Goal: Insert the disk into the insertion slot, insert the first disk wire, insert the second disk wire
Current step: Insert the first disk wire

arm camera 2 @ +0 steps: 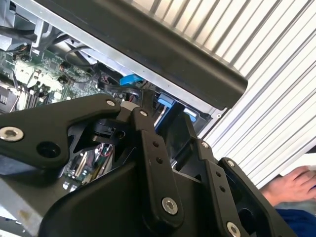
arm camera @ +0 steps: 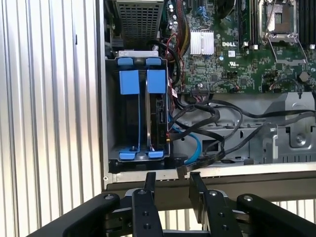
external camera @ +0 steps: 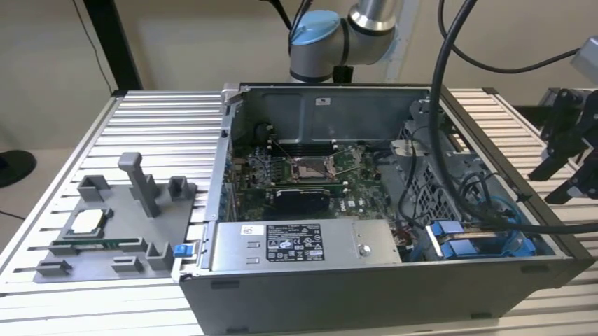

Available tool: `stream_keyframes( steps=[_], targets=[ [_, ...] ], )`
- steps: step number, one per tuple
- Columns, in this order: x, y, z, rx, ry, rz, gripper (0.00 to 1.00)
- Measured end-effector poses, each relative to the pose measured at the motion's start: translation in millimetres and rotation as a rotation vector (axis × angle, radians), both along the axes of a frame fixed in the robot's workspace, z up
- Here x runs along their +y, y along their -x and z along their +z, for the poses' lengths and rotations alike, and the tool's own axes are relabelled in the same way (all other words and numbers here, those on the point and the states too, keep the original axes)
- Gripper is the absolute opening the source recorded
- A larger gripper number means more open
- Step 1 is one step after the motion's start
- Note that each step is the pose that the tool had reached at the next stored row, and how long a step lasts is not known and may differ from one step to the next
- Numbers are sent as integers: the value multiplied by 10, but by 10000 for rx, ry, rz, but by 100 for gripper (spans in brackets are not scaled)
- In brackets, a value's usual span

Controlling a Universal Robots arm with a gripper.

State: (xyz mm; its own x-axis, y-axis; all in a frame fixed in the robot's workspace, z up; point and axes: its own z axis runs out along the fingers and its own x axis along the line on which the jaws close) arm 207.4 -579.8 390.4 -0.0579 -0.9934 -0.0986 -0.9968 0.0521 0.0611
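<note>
One disk (arm camera: 148, 118) in its blue carrier stands on edge inside the slot (arm camera: 112, 123) at the case (arm camera: 222, 190) corner. The gripper (arm camera: 173, 178), released and empty, hangs just outside the case, above the desk (arm camera: 49, 98).

The counter (external camera: 159, 119) was ribbed bare aluminium with a dull satin sheen. The computer case (external camera: 374, 297) was matt grey sheet metal, and the power supply (external camera: 374, 245) inside it was smoother, paler metal with a white paper label. The disk (arm camera: 148, 118) showed a thin silvery metal edge, clipped in smooth bright blue plastic. The circuit board (arm camera: 232, 64) looked green and lacquered, its heat sink (arm camera: 202, 43) finned bright metal. The gripper (arm camera: 172, 177) was matt black with shiny metal screws. The holder tray (external camera: 103, 241) was dull grey plastic.
</note>
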Motion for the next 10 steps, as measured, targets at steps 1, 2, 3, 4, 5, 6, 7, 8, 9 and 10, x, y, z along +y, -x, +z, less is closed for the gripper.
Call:
stream_keyframes(
  steps=[1, 2, 3, 4, 5, 6, 7, 8, 9, 10],
  targets=[
    [0, -1, -7, 35, -2, 13, 100],
    [0, 0, -12, 67, -1, 38, 100],
    [0, 1, -19, 90, -3, 74, 100],
    [0, 1, -26, 101, -7, 109, 100],
    [0, 1, -35, 105, -19, 145, 100],
    [0, 1, -44, 105, -39, 181, 100],
    [0, 0, -53, 105, -63, 216, 100],
    [0, 0, -61, 105, -87, 244, 100],
    [0, 0, -70, 105, -115, 273, 100],
    [0, 0, -78, 105, -147, 302, 100]
  ],
)
